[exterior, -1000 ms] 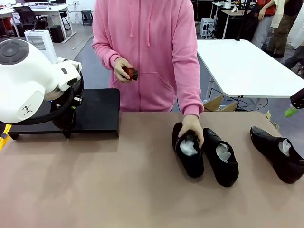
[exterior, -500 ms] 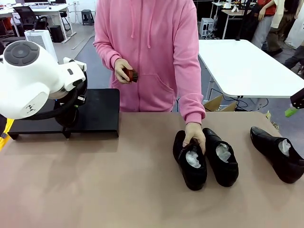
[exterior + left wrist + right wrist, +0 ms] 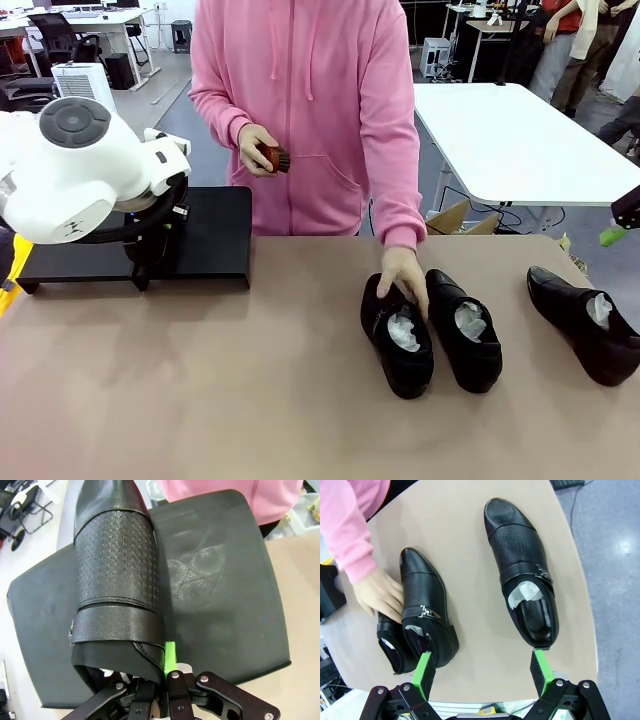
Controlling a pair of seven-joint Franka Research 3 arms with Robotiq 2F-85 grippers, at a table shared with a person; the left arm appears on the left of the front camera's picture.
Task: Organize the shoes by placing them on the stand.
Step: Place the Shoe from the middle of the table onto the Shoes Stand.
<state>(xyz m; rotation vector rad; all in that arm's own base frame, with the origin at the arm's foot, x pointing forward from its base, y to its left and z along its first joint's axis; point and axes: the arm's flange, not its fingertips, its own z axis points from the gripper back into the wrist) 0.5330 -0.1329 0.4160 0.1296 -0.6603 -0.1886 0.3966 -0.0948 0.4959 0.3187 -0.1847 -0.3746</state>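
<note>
1 shoe (image 3: 117, 570) was pinched by heel rim in L gripper (image 3: 162, 666) over stand (image 3: 220, 580), far left | R gripper (image 3: 482, 672) hung open above 3 shoes (image 3: 465, 330), near right | risk: thin pinch might've slipped, shoe dropping crooked

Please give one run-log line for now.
left gripper: shut on glossy black leather shoe over flat matte-black stand | right gripper: open

Shoes (image 3: 465, 340) (three) right of stand (image 3: 215, 240)
</note>
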